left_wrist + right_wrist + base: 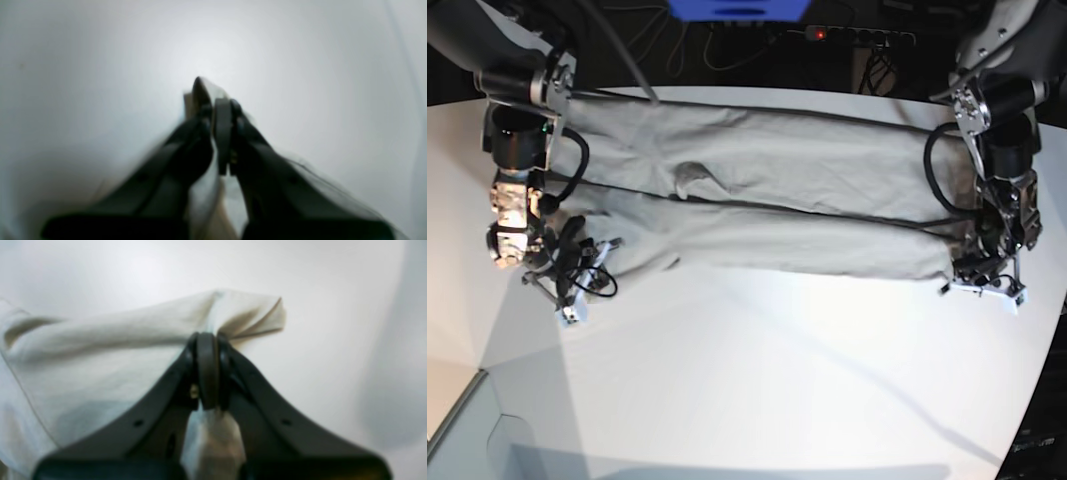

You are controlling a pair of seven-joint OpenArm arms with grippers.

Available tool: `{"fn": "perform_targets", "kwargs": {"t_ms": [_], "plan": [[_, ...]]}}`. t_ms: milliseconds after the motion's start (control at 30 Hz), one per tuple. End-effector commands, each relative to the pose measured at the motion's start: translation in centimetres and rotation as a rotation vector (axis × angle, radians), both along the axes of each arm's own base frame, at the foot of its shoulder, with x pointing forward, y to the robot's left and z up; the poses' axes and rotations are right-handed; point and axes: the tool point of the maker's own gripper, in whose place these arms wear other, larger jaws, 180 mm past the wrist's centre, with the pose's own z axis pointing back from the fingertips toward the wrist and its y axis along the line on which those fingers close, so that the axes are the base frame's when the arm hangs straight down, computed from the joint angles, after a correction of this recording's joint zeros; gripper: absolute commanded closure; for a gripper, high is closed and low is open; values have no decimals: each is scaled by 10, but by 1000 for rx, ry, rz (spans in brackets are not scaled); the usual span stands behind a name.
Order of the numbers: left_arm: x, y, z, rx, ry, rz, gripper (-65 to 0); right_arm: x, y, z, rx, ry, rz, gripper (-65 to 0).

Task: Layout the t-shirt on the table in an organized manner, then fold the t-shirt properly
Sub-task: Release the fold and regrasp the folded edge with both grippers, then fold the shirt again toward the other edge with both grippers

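The light grey-beige t-shirt (pixel 777 200) lies stretched in a long band across the far half of the white table (pixel 757 380), folded lengthwise. My left gripper (pixel 959 268) is at the band's front right corner. In the left wrist view it (pixel 217 103) is shut on a small bit of the shirt (pixel 204 87). My right gripper (pixel 595 258) is at the band's front left corner. In the right wrist view it (pixel 206 338) is shut on a fold of the shirt (pixel 100 350), which drapes off to the left. Both wrist views are blurred.
A power strip with a red light (pixel 857 35) and cables lie behind the table's far edge, beside a blue object (pixel 737 10). The table's curved edge (pixel 1039 370) runs down the right. A lower grey surface (pixel 462 440) shows at the bottom left.
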Motion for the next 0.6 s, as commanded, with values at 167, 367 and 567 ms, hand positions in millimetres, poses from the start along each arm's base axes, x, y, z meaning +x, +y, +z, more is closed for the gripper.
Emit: {"fn": "perform_targets", "kwargs": {"t_ms": [167,367,567], "plan": [[38,20,69,82,-185,5,-1,51,-5,89,-41,-269,10,0],[53,13,105,115,-284,-9,-1,58,-17,135,-19,-344,-71,0],[57,7,122,134,-340,-16,-1,43,-10,151,-57,-389,-64,0]]}}
